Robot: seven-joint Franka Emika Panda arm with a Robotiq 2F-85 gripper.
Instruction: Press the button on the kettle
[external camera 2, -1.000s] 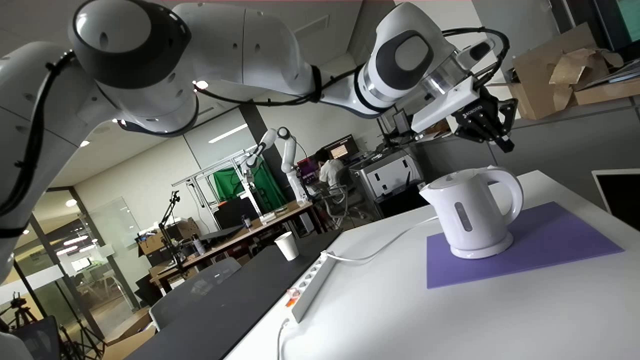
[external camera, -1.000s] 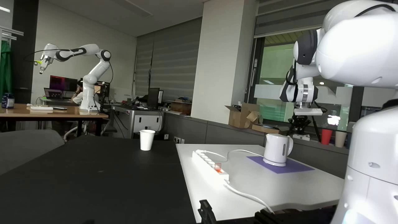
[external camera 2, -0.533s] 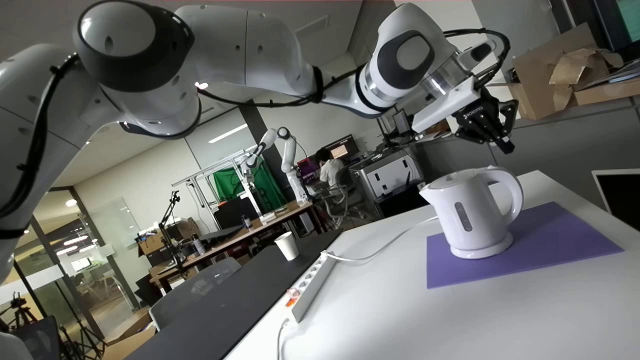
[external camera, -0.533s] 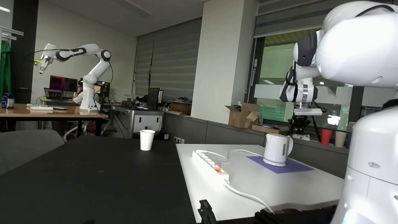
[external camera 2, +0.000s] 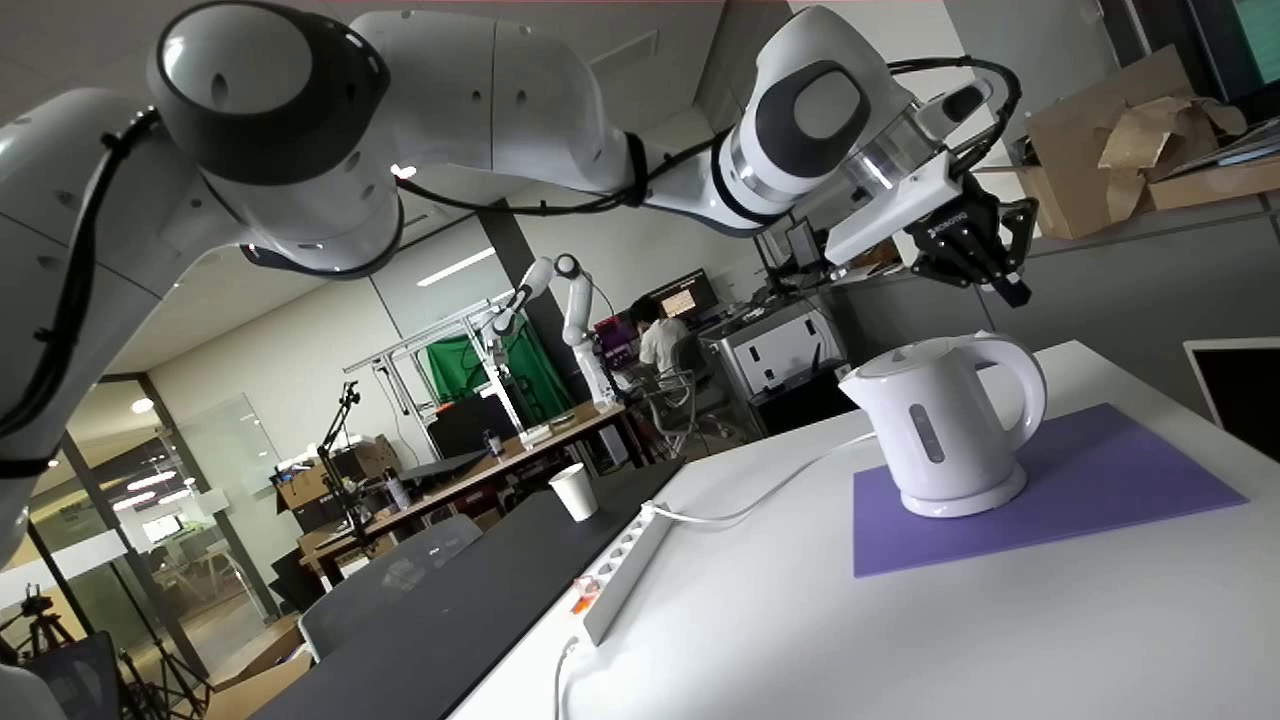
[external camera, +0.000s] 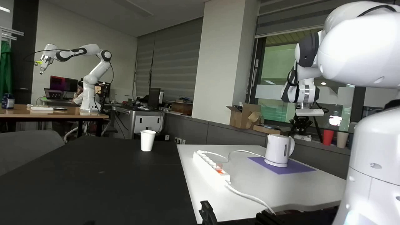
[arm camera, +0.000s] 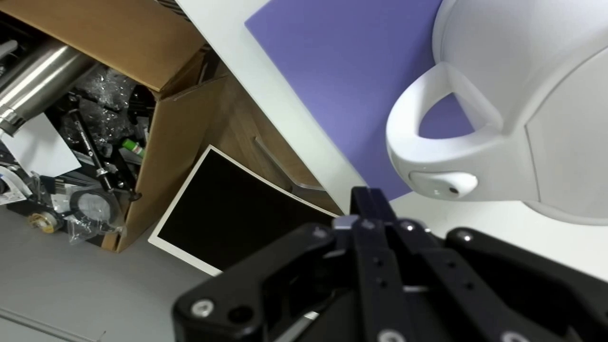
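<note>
The white kettle [external camera: 277, 150] stands upright on a purple mat [external camera: 297, 168] in both exterior views; the kettle [external camera 2: 935, 425] has its looped handle on the gripper's side. In the wrist view the kettle [arm camera: 503, 61] is cut off at the right edge. A small white button or switch [arm camera: 442, 184] shows on the top of its handle. My gripper [external camera 2: 1010, 290] is shut and empty, above the handle and apart from it. In the wrist view the shut fingertips [arm camera: 373, 194] appear to the left of and just below the switch.
A white power strip [external camera 2: 625, 575] lies on the white table, with the kettle's cord plugged in. A white cup [external camera: 147, 140] stands on the black table [external camera: 103, 181]. A black panel with a white frame [arm camera: 247, 213] and a cardboard box [arm camera: 175, 123] are beyond the table edge.
The arm's near links have shifted very slightly down and right in an exterior view. The gripper is almost still. The kettle has not moved.
</note>
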